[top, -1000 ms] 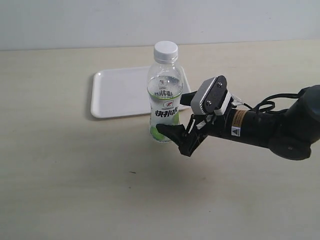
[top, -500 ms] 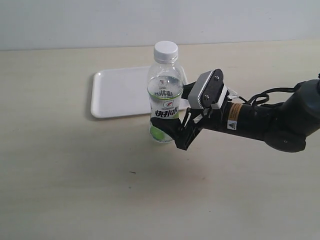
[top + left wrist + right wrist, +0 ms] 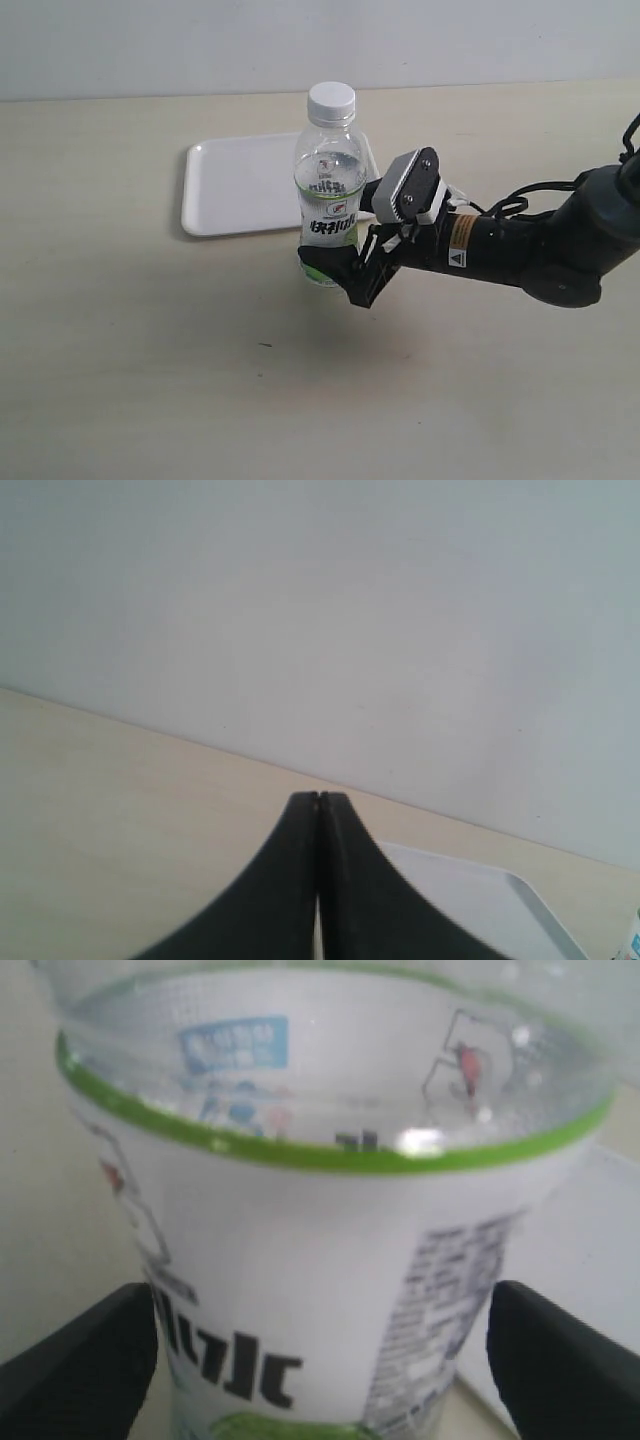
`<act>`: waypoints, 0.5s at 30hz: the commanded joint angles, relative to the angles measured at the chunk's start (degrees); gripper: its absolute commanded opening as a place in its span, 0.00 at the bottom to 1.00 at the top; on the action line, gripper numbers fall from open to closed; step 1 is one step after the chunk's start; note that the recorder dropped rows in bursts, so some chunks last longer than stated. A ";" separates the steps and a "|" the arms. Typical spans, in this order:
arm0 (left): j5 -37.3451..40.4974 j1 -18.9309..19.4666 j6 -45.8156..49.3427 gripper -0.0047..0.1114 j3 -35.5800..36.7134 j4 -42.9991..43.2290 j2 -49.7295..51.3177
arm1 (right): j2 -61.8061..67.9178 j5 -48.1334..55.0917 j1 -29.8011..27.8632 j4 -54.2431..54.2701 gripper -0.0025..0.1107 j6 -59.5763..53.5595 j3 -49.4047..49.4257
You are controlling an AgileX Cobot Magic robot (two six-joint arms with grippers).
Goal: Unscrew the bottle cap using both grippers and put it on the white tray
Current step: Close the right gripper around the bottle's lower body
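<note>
While the bottle (image 3: 330,200) stands upright on the table (image 3: 150,350) just beside the white tray (image 3: 235,185), with the bottle cap (image 3: 331,101) screwed on, the right gripper (image 3: 342,240) has its jaws wide astride the labelled body. The left gripper (image 3: 318,810) is closed and empty. The thin, liquid-filled wall probably dents and slips under pressure, so grasp low on the label and turn the cap by its side.
</note>
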 commanded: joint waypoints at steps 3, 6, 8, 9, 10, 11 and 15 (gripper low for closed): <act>-0.03 -0.35 0.18 0.04 -0.13 -0.06 -0.35 | 0.63 -2.46 0.13 -0.61 0.76 -0.99 -0.58; -0.03 -0.35 0.18 0.04 -0.13 -0.06 -0.35 | 0.63 -3.10 0.13 -1.64 0.76 -0.99 -0.58; -0.03 -0.35 0.18 0.04 -0.13 -0.06 -0.35 | 0.63 -3.79 0.13 -1.64 0.76 -0.99 -0.58; -0.03 -0.35 0.18 0.04 -0.13 -0.06 -0.35 | 0.63 -3.94 0.13 -1.54 0.76 -0.99 -0.58; -0.03 -0.35 0.18 0.04 -0.13 -0.06 -0.35 | 0.63 -4.08 0.13 -1.43 0.76 -0.99 -0.58; -0.03 -0.35 0.18 0.04 -0.13 -0.06 -0.35 | 0.63 -4.08 0.13 -1.17 0.76 -0.99 -0.58; -0.03 -0.35 0.18 0.04 -0.13 -0.06 -0.35 | 0.63 -4.35 0.13 -0.51 0.76 -1.17 -0.82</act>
